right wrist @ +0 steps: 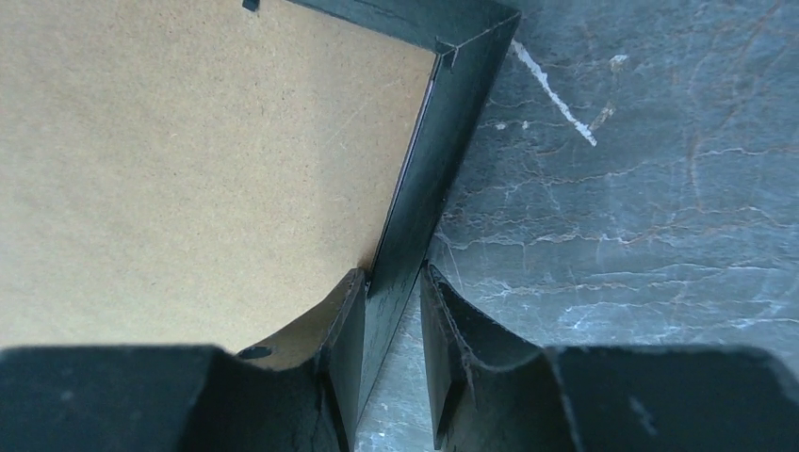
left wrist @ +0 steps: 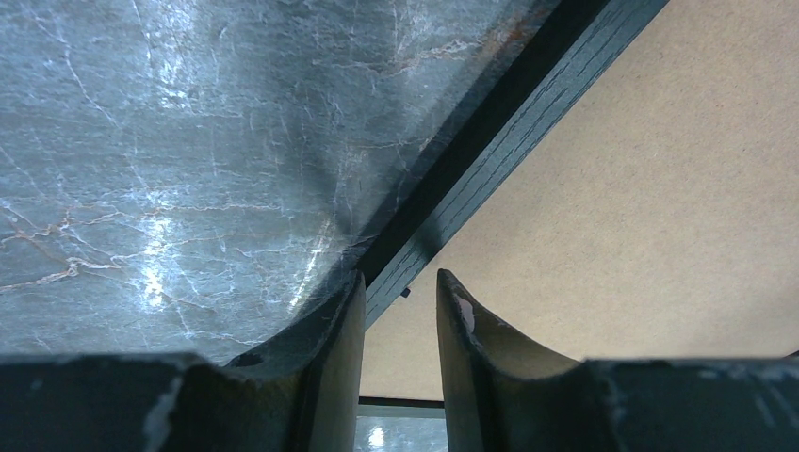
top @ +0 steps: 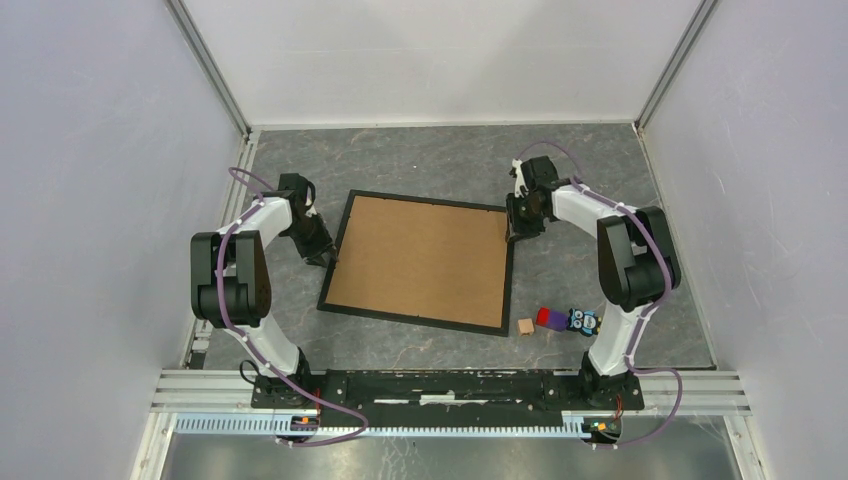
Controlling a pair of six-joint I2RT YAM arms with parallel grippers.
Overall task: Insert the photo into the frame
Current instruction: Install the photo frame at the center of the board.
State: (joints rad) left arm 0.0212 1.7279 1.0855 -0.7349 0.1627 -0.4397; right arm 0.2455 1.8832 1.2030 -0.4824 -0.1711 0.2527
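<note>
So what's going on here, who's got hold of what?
Both arms are working the frame, which lies back-up on the table with the brown backing board showing. The left hand straddles the frame's left rail, and the right hand straddles the right rail near the far corner. A few small toys sit off to the right. No photo is visible.

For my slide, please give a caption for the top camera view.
Two arms grip opposite sides of the black frame, which lies face down with its brown backing board showing.
</note>
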